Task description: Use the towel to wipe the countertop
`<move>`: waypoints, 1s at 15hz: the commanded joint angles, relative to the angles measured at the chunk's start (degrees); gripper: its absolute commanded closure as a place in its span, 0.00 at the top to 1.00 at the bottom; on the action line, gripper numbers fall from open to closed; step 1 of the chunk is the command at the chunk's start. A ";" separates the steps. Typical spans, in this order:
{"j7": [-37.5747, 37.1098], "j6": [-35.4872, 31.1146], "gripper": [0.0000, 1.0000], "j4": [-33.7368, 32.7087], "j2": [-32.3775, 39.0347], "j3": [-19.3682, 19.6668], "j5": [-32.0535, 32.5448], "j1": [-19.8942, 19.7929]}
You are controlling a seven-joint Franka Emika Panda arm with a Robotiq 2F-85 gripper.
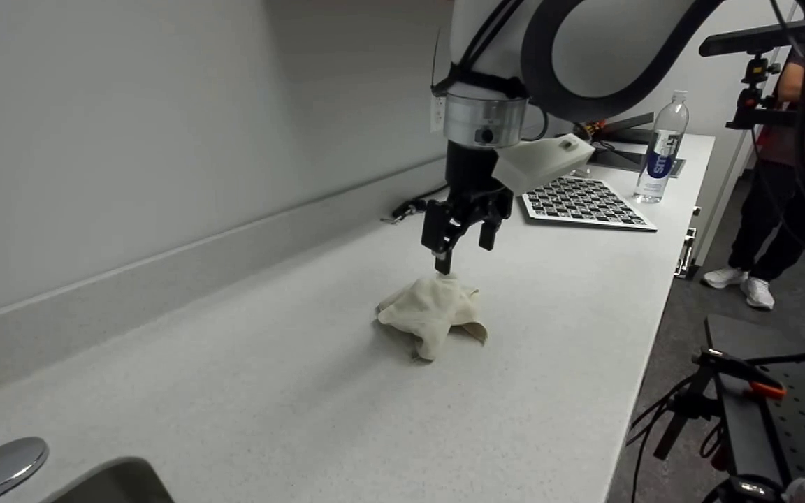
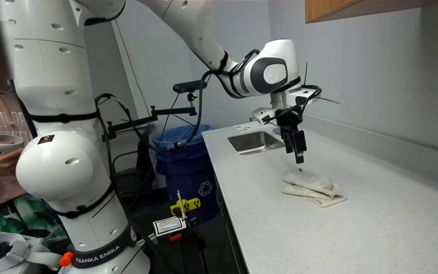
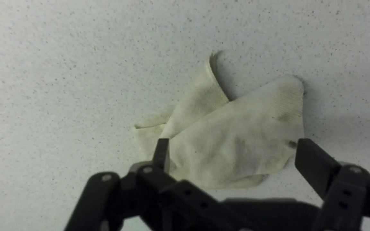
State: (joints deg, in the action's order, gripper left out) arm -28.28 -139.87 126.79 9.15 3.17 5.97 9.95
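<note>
A crumpled cream towel [image 1: 430,314] lies in a folded heap on the white speckled countertop [image 1: 305,398]. The towel also shows in an exterior view [image 2: 314,186] and in the wrist view [image 3: 236,125], where it has a few dark stains. My black gripper [image 1: 465,253] points down just above the towel, and it shows above it in an exterior view [image 2: 298,154] too. In the wrist view the gripper [image 3: 232,142] has its fingers wide apart, one on each side of the towel's near part. Nothing is held between them.
A black-and-white patterned board [image 1: 588,202] and a water bottle [image 1: 661,157] stand beyond the gripper. A sink [image 2: 255,142] and a faucet [image 1: 1,464] are at the opposite end. A wall with a backsplash [image 1: 200,272] runs along the back. A small black item [image 1: 409,208] lies beside it.
</note>
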 commanded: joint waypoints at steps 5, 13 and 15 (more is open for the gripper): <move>-2.19 -2.71 1.00 14.28 -12.84 -0.95 6.20 -3.38; -8.15 -4.95 1.00 23.34 -26.27 -5.52 14.09 -8.89; -8.73 -5.50 1.00 24.32 -28.44 -7.04 12.86 -9.92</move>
State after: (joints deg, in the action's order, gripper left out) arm -34.94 -143.49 147.04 -13.13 -1.03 18.64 2.41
